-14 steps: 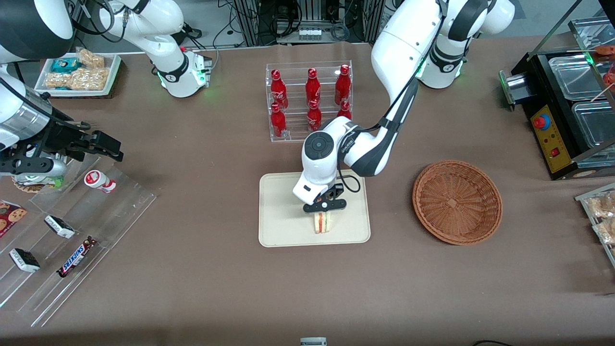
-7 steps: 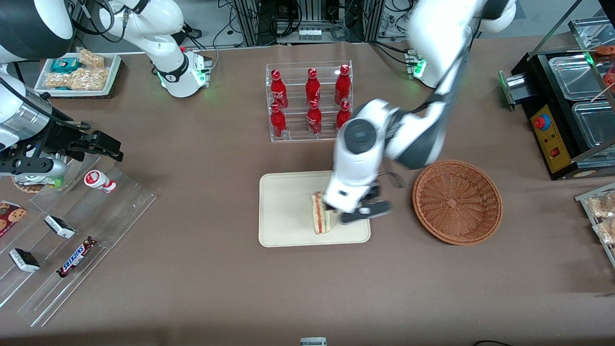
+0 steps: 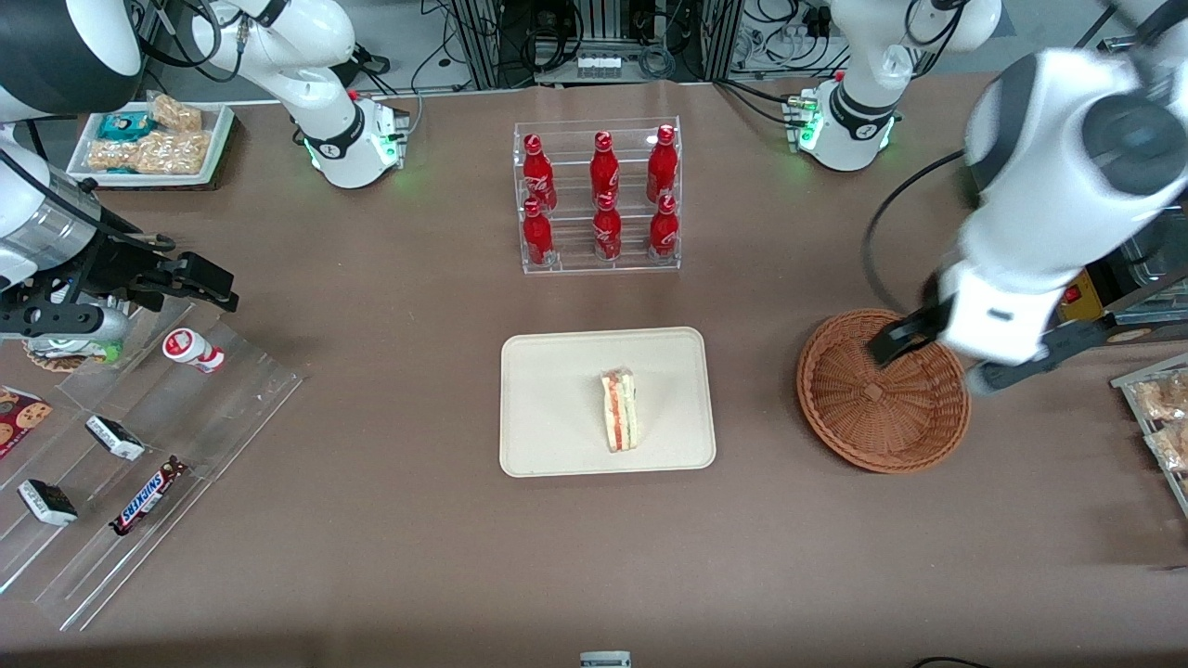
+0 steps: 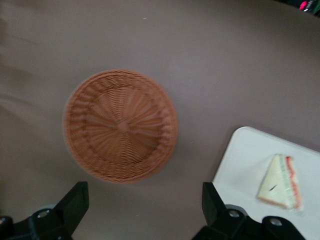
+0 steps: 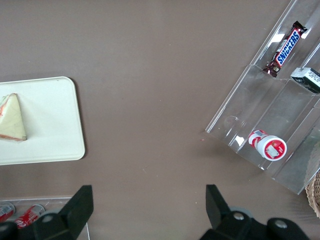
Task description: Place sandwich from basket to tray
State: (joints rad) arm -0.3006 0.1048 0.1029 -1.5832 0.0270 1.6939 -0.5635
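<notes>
Sandwich (image 3: 620, 409) lying on the tray (image 3: 557, 408), gripper (image 3: 937, 357) spread wide and holding nothing, up above the basket (image 3: 882, 417)

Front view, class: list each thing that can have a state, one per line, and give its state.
sandwich: wrapped, lying on the tray, released
tray: holds only the sandwich
basket: empty
end effector: open, holding nothing, above the basket's rim
cola bottles: six, upright in the clear rack
Snickers bar: lying in the clear stepped rack
</notes>
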